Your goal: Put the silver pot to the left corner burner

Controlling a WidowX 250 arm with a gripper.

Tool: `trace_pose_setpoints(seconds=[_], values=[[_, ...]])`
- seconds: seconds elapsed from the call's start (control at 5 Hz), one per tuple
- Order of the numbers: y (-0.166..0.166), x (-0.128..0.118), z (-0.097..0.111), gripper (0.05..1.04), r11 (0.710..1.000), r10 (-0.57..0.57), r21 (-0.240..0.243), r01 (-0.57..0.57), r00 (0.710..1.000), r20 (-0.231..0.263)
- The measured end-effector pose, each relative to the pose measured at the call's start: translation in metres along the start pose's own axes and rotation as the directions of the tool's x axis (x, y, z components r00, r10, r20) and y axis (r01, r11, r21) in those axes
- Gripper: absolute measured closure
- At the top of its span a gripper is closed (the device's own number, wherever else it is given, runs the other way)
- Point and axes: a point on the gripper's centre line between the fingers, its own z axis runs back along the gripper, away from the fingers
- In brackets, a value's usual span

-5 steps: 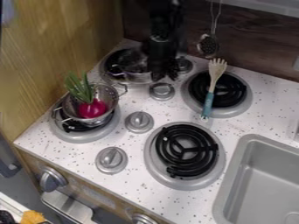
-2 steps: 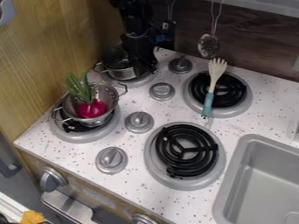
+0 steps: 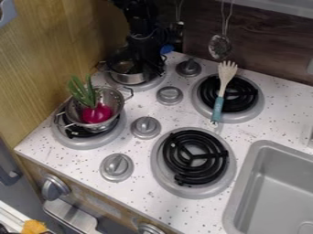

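Settling the silver pot (image 3: 126,79) seems the step in hand: it is over the left corner burner (image 3: 145,85), beyond the colander (image 3: 112,97). The gripper (image 3: 152,73) hangs beyond and right of the colander; whether it grasps the pot, I cannot tell. Next, likely, confirm stable seating, release any grip, and lift clear.

Pot (image 3: 127,77) seemingly on back left burner (image 3: 138,86), behind colander (image 3: 114,98) with vegetable (image 3: 96,114) inside, left of spatula (image 3: 227,72).
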Motion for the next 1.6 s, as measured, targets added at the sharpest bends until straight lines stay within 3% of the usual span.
trace_pose_setpoints(seconds=[0.2,0.4,0.6,0.8,1.0,1.2,1.4,1.6], values=[[0.001,-0.003,0.0,0.184,1.0,0.025,0.006,-0.025,1.0,-0.017],[-0.004,-0.004,0.002,0.079,0.999,0.049,0.007,-0.049,0.998,-0.047],[-0.014,0.006,0.029,0.083,0.99,0.128,0.058,-0.128,0.992,-0.005],[-0.02,0.001,0.05,0.084,0.974,0.194,0.105,-0.203,0.977,0.087],[-0.027,0.001,0.07,0.084,0.942,0.255,0.163,-0.292,0.943,0.215],[-0.038,-0.002,0.076,0.084,0.916,0.322,0.154,-0.37,0.908,0.267],[-0.065,0.004,0.087,0.084,0.904,0.385,0.087,-0.419,0.884,0.266],[-0.094,-0.005,0.078,0.084,0.868,0.491,-0.036,-0.495,0.844,0.216]])
